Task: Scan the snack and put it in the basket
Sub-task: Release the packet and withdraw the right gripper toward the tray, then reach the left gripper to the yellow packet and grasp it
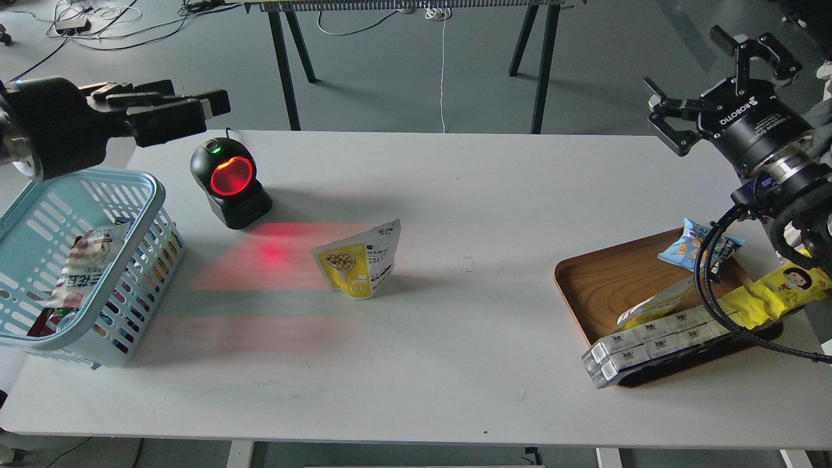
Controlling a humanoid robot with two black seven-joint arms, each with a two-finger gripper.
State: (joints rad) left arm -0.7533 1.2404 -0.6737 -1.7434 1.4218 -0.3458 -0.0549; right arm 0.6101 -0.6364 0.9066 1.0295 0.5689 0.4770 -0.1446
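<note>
The snack (357, 261), a yellow-and-white pouch picturing beige nuts, stands upright on the white table (455, 364) near the middle, in the red glow of the scanner (229, 182). The light blue basket (151, 195) sits at the table's left edge and holds another red-and-white packet (81, 270). My left gripper (198, 99) hovers above the basket's far corner, left of the scanner, pointing right, fingers wide open and empty. My right gripper (708, 75) is open and empty, high above the table's far right corner. Both are far from the snack.
A brown wooden tray (595, 286) at the right holds a blue-orange packet (699, 247), a long yellow wrapper with a cartoon face (777, 292), another yellow pouch and a row of white boxes (650, 344). My right arm's cable hangs over the tray.
</note>
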